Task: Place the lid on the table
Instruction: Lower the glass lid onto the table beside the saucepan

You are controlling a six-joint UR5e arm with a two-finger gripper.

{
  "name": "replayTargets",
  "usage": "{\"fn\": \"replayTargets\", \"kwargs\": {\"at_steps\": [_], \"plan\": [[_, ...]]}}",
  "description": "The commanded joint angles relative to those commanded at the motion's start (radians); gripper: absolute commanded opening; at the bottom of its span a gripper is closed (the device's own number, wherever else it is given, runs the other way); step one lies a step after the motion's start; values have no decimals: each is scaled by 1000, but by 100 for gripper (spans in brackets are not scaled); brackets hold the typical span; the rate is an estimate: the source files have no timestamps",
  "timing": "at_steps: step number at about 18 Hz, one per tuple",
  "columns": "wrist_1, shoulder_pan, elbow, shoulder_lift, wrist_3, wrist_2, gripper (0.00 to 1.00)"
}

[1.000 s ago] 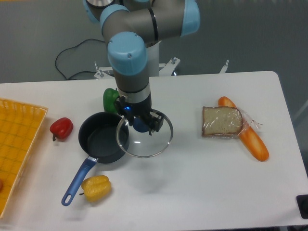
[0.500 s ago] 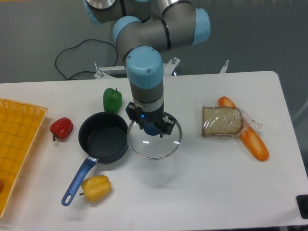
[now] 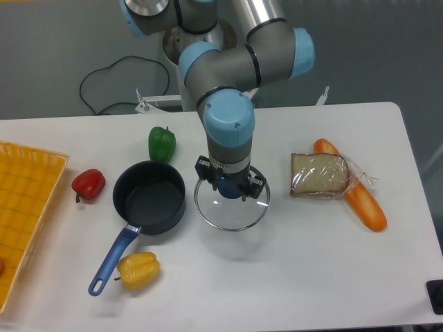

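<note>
In the fixed camera view, we see the gripper (image 3: 230,191) near the frame's centre, pointing down from the grey and light-blue arm (image 3: 228,117), its fingers clenched on the knob of the lid (image 3: 232,214). The lid is a clear glass disc with a thin metal rim; it hangs level under the gripper, and a soft shadow lies on the table (image 3: 291,277) just below it, so it appears to be held well above the surface, though we cannot tell for sure. The lid sits just to the right of the saucepan (image 3: 149,197), apart from its rim.

The saucepan is dark, open, with a blue handle running toward the lower left. A green pepper (image 3: 161,143) stands just above the pan, a red pepper (image 3: 88,184) lies to its left, and a yellow pepper (image 3: 138,270) rests near the end of the handle. At the left edge we see an orange gridded tray (image 3: 21,207). To the right of the lid, well apart, a wrapped slice of bread (image 3: 318,175) lies touching an orange baguette (image 3: 356,190).
</note>
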Motion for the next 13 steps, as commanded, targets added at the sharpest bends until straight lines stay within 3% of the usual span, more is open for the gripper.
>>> {"fn": "replayTargets", "kwargs": {"at_steps": [13], "plan": [[117, -3, 5, -83, 9, 3, 62]]}}
